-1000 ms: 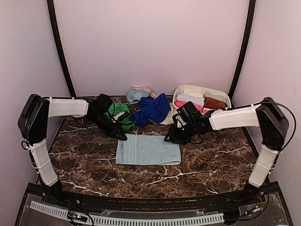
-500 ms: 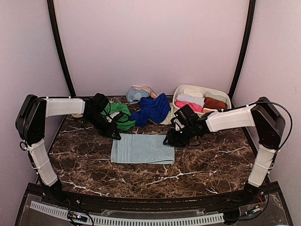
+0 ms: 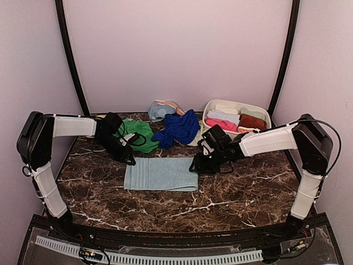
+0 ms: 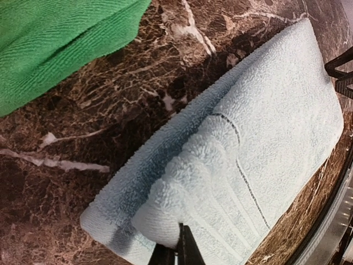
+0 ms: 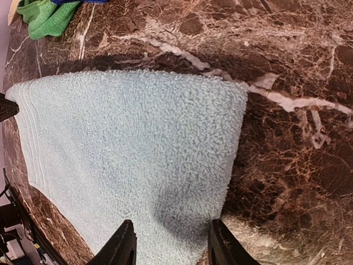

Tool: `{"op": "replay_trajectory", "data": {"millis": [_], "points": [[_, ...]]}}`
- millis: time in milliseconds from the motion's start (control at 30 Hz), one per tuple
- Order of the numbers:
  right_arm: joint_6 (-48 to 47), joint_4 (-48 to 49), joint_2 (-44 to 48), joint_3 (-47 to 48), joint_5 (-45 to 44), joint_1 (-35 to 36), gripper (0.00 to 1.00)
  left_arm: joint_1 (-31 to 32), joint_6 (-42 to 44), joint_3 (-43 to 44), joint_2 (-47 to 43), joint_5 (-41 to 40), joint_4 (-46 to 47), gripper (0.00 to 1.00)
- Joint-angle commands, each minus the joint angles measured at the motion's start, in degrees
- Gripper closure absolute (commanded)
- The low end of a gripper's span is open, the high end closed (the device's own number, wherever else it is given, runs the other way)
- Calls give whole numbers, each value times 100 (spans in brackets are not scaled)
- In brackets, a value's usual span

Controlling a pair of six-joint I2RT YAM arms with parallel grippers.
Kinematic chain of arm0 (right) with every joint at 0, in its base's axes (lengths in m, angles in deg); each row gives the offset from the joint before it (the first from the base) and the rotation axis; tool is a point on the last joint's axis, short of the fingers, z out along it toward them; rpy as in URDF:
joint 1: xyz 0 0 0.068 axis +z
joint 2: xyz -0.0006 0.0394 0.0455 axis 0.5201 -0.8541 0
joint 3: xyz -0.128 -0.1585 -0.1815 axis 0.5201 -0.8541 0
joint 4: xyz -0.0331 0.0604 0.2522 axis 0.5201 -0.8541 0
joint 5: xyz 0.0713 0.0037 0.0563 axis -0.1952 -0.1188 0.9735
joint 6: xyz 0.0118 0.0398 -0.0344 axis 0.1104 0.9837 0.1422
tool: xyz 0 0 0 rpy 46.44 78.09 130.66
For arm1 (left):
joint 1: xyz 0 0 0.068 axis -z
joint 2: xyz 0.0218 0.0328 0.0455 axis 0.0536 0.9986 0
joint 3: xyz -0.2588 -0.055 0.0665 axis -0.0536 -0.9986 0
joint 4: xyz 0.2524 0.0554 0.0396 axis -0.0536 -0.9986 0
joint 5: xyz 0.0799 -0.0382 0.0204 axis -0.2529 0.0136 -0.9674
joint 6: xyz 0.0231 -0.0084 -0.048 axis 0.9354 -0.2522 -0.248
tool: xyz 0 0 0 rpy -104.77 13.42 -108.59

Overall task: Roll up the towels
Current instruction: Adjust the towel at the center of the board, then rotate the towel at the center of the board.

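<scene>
A light blue towel (image 3: 161, 174) lies flat on the marble table, folded into a rectangle. My left gripper (image 3: 131, 161) is shut on its far left corner; in the left wrist view the fingertips (image 4: 176, 249) pinch a raised fold of the towel (image 4: 259, 138). My right gripper (image 3: 194, 167) is open at the towel's far right corner; in the right wrist view its fingers (image 5: 124, 245) straddle the towel (image 5: 127, 160) close above it. A green towel (image 3: 138, 135) and a royal blue towel (image 3: 177, 128) lie crumpled behind.
A white basin (image 3: 263, 113) at the back right holds rolled pink (image 3: 217, 123), white (image 3: 223, 115) and rust (image 3: 251, 120) towels. Another pale blue towel (image 3: 159, 111) lies at the back, beside a peach-coloured cloth edge. The green towel shows in the left wrist view (image 4: 55, 38).
The light blue towel has slid left across the table, pulled by my left gripper. My right gripper has hardly moved, staying at the towel's right end.
</scene>
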Motion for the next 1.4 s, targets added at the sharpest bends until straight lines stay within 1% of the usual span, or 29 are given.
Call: {"op": "replay_trajectory", "data": {"millis": [0, 67, 100, 133, 167, 200, 267, 367, 533, 567, 600, 633, 700, 767, 933, 1000, 1067, 1133, 1200, 1300, 1367], "points": [[25, 192, 121, -10, -132, 85, 55, -217, -2, -83, -113, -233, 157, 100], [-12, 248, 159, 48, -123, 105, 55, -219, 177, -119, -47, -527, 301, 100], [-60, 269, 160, 106, -108, 103, 55, -218, 221, -116, -18, -717, 350, 95], [-121, 304, 123, 193, -55, 104, 54, -214, 259, -107, 7, -800, 368, 82], [-208, 333, 77, 254, -10, 99, 54, -220, 259, -98, 26, -898, 382, 74], [-257, 345, -9, 433, 40, 101, 54, -214, 270, -99, 25, -935, 399, 68], [-394, 320, -239, 738, 136, 106, 55, -220, 345, -132, -30, -937, 415, 60], [-531, 227, -627, 1151, 313, 100, 56, -216, 445, -141, -168, -1000, 317, 53], [-632, 335, -1188, 1387, 433, 45, 59, -220, 711, -22, -694, -1031, -77, 47], [-653, 353, -1290, 1360, 407, 38, 59, -214, 788, 6, -788, -949, -163, 44], [-652, 391, -1388, 1274, 377, 41, 60, -206, 851, 23, -896, -841, -216, 37], [-643, 441, -1467, 1182, 354, 44, 61, -201, 932, -18, -1003, -745, -200, 35], [-542, 572, -1503, 902, 282, 51, 63, -119, 1129, -113, -1138, -722, -137, 33], [-421, 723, -1324, 449, 148, 93, 64, 10, 1284, -123, -1135, -780, -199, 33], [265, 1219, -254, -1120, -299, 220, 67, 217, 1389, -113, -1013, -647, -186, 33], [555, 1259, 181, -1618, -518, 397, 67, 401, 1468, -93, -964, -780, -181, 33], [791, 1209, 555, -1888, -666, 793, 66, 476, 1522, -128, -995, -788, -146, 33], [938, 991, 824, -1854, -678, 1127, 64, 475, 1533, -162, -1058, -667, -150, 33], [896, 687, 1002, -1598, -525, 1300, 63, 475, 1573, -152, -1163, -595, -185, 33], [359, 32, 1224, -891, -240, 1319, 60, 402, 1704, -153, -1350, -514, -269, 33], [-323, -352, 1042, -208, 16, 1275, 59, 238, 1708, -154, -1488, -291, -311, 33]]}}
